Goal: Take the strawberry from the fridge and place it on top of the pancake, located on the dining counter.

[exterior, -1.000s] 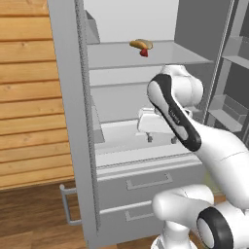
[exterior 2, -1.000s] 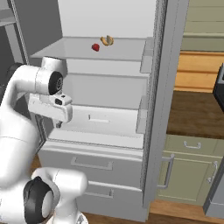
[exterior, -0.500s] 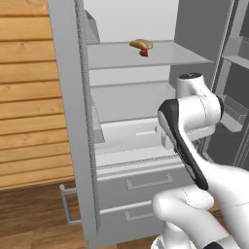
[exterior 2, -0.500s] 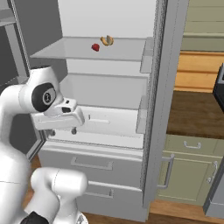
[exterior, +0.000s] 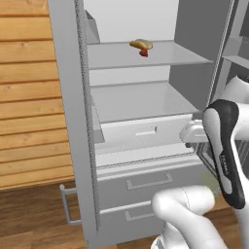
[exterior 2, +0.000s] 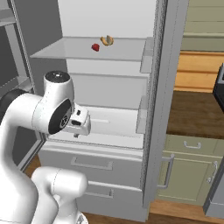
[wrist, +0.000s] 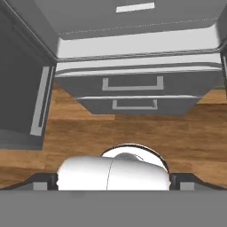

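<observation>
Fridge (exterior: 73, 121) open, doors swung wide. Strawberry (exterior: 144, 53) on upper glass shelf (exterior: 160, 54), upper centre of left base frame, close to yellow-brown bun (exterior: 141, 44) just behind it. Shelf below bare, white bin (exterior: 141, 131) under it. Two lower drawers (wrist: 133, 84) shut, upper centre of hand frame, above wood floor (wrist: 88, 133). Gripper (exterior 2: 78, 127) low before bin, well below berry, pointing down, fingers spread, holding nothing.

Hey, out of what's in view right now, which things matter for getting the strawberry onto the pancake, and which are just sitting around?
For the job:
- strawberry, on the upper glass shelf
- fridge, doors open
- gripper, open, pointing down at the floor

Just lying about:
- bun-like food beside the strawberry
- fridge's two lower drawers
- green cabinet to the right
</observation>
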